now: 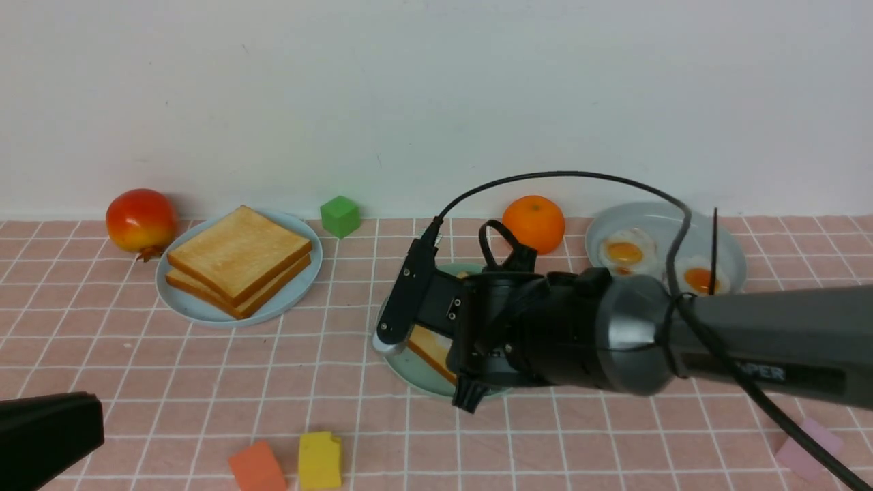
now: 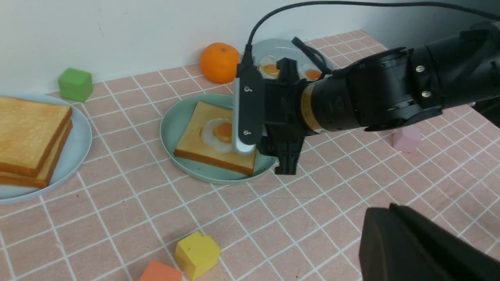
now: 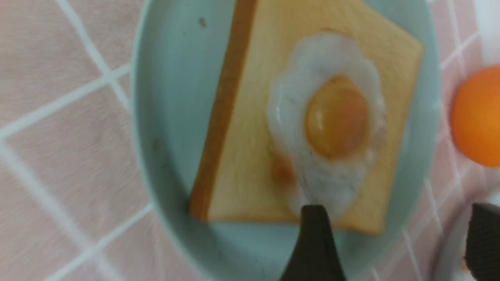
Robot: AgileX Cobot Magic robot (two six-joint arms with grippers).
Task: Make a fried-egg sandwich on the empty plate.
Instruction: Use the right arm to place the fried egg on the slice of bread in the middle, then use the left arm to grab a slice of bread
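Midway through assembly, by the look of it: the egg (image 3: 332, 117) lies on one toast slice (image 3: 242, 156) in the green plate (image 3: 172, 117), the right gripper (image 3: 398, 218) open just above it and holding nothing, the left gripper (image 1: 48, 436) closed and well apart; next, a second slice from the toast stack (image 1: 239, 262) must cap it.

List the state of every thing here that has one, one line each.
Green plate, loaded, sandwich unfinished.
Toast slice, flat on the green plate, no slice over it.
Egg, yolk up on the toast slice, not gripped.
Toast stack, two slices on the pale blue plate.
Grey plate, holds two eggs.
Right gripper, open, empty, over the green plate.
Left gripper, shut, away from the plates.
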